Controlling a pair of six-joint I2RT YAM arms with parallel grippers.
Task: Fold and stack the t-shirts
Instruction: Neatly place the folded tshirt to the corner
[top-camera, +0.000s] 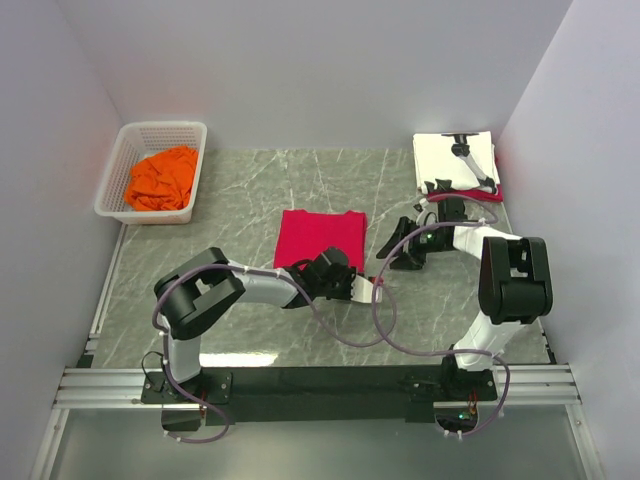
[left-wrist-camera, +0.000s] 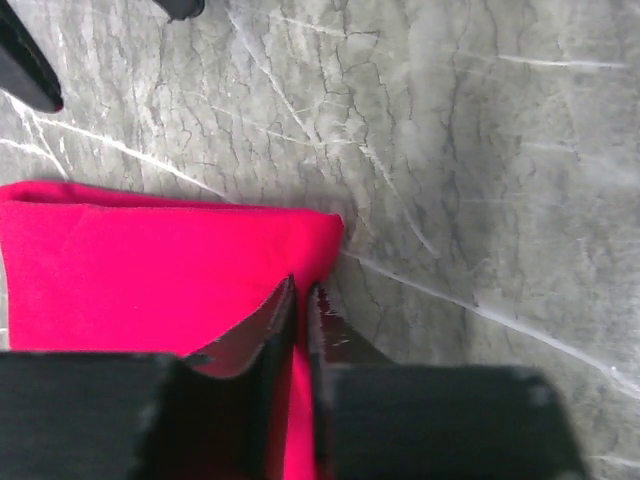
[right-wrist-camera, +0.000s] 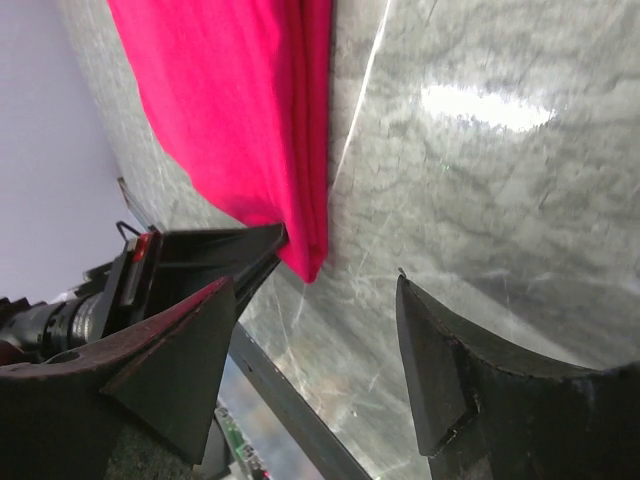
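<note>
left gripper nearly closed, pinching corner of folded crimson-red fabric t-shirt | right gripper wide apart, empty, beside that corner

Top view: left gripper covers the red shirt's near right corner. Print on the white shirt is too small to read. A red strip pokes out under it, rest hidden, can't ID. Bunched orange shirt sits partly behind the basket wall.

Left wrist: red shirt runs off the left edge and the gripper body hides its near part. The dark shape top left is cropped, unidentifiable.

Right wrist: red shirt runs off the top. The left gripper is half hidden behind the right gripper's finger.
</note>
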